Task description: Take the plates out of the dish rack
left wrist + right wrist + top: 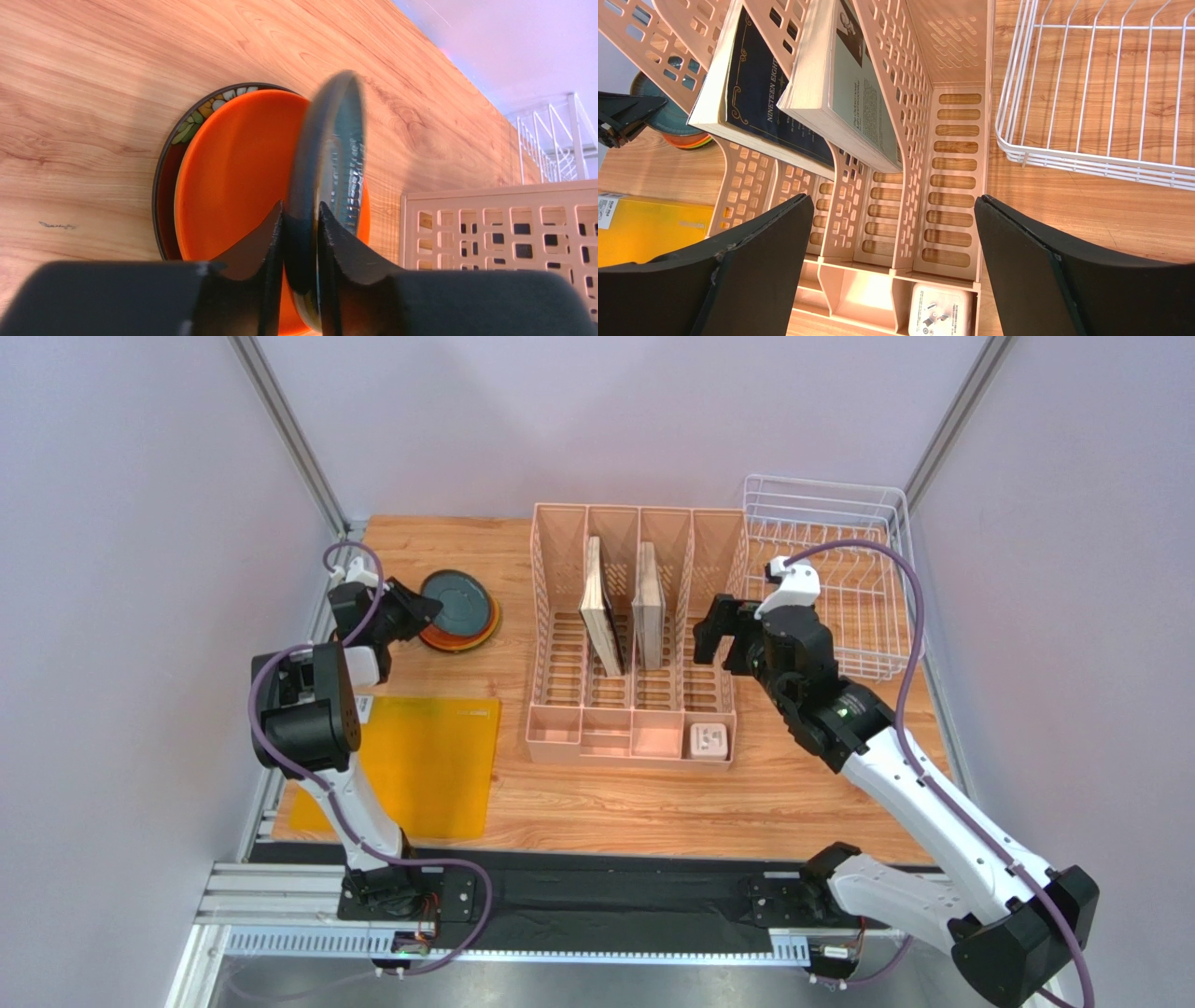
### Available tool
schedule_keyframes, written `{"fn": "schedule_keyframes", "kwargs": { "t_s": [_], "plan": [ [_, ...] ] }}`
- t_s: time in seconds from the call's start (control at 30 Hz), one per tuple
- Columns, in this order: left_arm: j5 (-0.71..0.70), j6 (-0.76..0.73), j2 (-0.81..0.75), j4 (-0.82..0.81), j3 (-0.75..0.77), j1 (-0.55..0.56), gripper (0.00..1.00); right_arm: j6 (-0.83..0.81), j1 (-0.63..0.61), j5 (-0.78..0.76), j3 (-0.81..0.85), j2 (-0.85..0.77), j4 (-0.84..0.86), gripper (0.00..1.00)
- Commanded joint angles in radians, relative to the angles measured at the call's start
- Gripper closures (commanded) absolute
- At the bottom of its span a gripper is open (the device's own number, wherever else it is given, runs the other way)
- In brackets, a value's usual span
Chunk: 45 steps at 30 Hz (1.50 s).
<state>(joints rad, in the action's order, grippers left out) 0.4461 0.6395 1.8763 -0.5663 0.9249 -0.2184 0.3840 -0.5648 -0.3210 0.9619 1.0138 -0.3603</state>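
Observation:
My left gripper [411, 609] [300, 210] is shut on the rim of the dark grey-teal plate [456, 597] [330, 161]. It holds that plate over the orange plate [474, 634] [238, 182], which lies on the dark red floral plate [175, 136] on the table at the far left. I cannot tell whether the held plate touches the stack. The lime green plate is hidden. The white wire dish rack [821, 480] [1088, 162] at the far right holds no plates. My right gripper [713, 634] [892, 199] is open and empty, above the organizer just left of the rack.
A pink slotted organizer [631, 721] [948, 140] stands mid-table with two upright books [603, 609] and a white charger [707, 741] in its front tray. A yellow square mat [428, 756] lies at the near left. Walls close in on both sides.

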Motion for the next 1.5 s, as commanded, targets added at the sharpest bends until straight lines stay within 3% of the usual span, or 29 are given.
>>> {"fn": "schedule_keyframes", "kwargs": {
  "t_s": [0.0,0.07,0.37,0.47,0.5,0.7,0.93,1.0,1.2,1.47],
  "plan": [
    [0.065,0.000,0.000,-0.037,0.054,-0.006,0.64,-0.008,0.006,-0.004,0.000,0.002,0.038,0.08],
    [0.059,0.002,-0.002,-0.032,0.049,-0.009,0.58,-0.011,0.008,-0.007,0.000,-0.001,0.037,0.08],
    [0.126,0.006,0.001,0.025,0.061,-0.032,0.51,-0.019,0.006,-0.049,0.023,-0.026,0.005,0.08],
    [0.083,-0.030,-0.019,0.101,0.071,-0.033,0.36,-0.025,0.006,-0.062,0.040,-0.027,-0.006,0.08],
    [0.080,-0.053,-0.025,0.118,0.075,-0.033,0.22,-0.023,0.006,-0.067,0.040,-0.029,-0.006,0.08],
    [0.036,-0.098,-0.106,0.178,0.040,-0.033,0.20,-0.027,0.006,-0.105,0.051,-0.041,-0.006,0.07],
    [-0.042,-0.185,-0.293,0.374,0.039,-0.033,0.19,-0.079,0.006,-0.204,0.093,-0.038,-0.020,0.06],
    [-0.104,-0.210,-0.325,0.378,0.026,-0.035,0.11,-0.092,0.008,-0.225,0.098,-0.040,-0.019,0.06],
    [-0.127,-0.281,-0.399,0.540,0.094,-0.033,0.10,-0.115,0.016,-0.240,0.116,-0.029,-0.012,0.04],
    [-0.070,-0.230,-0.801,0.543,-0.027,0.023,0.10,-0.195,0.069,-0.375,0.229,-0.011,0.000,0.00]
  ]
}}
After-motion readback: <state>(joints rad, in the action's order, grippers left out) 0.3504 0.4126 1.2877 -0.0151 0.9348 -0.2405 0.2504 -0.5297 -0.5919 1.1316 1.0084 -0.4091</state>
